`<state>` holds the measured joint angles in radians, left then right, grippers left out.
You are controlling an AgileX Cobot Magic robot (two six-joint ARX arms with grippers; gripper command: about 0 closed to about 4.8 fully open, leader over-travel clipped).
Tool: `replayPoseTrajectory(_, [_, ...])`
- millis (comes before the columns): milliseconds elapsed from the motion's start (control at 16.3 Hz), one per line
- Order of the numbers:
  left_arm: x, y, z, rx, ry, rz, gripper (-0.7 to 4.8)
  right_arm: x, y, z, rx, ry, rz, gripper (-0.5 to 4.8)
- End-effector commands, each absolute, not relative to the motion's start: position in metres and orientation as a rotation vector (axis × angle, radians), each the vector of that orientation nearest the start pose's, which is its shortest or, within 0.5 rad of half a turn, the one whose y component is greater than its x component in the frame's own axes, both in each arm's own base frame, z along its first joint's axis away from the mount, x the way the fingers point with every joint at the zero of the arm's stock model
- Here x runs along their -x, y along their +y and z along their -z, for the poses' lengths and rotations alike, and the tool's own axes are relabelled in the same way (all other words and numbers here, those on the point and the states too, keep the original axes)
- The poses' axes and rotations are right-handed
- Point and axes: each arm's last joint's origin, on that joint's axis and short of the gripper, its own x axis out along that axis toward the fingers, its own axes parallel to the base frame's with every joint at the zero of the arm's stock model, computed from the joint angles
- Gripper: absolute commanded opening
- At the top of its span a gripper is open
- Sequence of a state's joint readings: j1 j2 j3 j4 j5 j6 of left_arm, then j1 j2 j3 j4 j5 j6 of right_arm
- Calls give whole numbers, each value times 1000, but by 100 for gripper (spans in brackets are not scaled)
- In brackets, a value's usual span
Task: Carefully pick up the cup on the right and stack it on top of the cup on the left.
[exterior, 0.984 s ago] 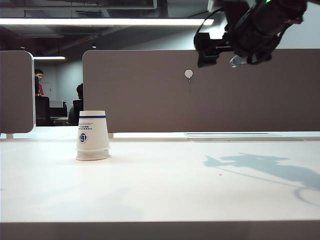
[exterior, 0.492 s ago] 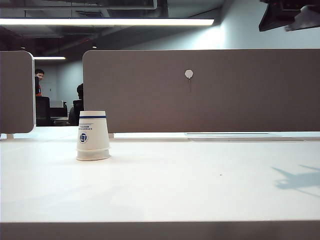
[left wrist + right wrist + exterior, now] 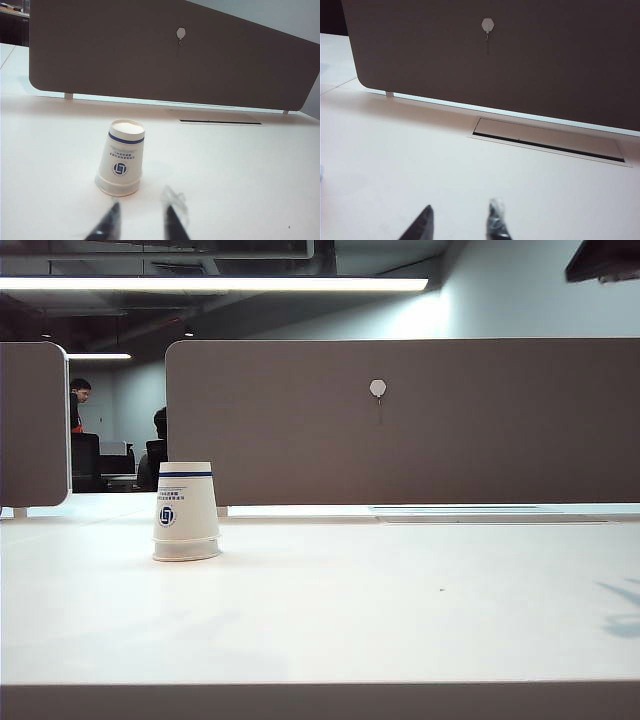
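White paper cup (image 3: 186, 511) stands upside down, axis vertical, on our surface (image 3: 330, 610). Our left hand (image 3: 140, 220) and right hand (image 3: 461, 220) hover parted, empty.

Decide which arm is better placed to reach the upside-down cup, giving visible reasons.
Left, probably. The left gripper has its open fingers pointing at the cup just ahead. The right gripper faces only bare table and partition.
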<state>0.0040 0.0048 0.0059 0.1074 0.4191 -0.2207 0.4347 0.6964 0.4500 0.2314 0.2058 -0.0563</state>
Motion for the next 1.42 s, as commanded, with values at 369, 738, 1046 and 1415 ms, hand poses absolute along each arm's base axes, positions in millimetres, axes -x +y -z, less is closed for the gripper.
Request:
replayPoseTrajectory(369, [-93,-12,-180,191,-58,430,51,-129,53,-275,60,4,-227,91])
replayPoseTrajectory(738, [-92,-11,-185,192,-57,405,46,-112,46,-274,52,-18,-226,80])
replayPoseTrajectory(1046, [-93,-10,-185,195,-61,362,15,-96,38,-275,46,-38,-218,57])
replayPoseTrajectory(1415, [-94,-8,-181,199,-26,290,15,-80,30,-275,40,-52,-197,47])
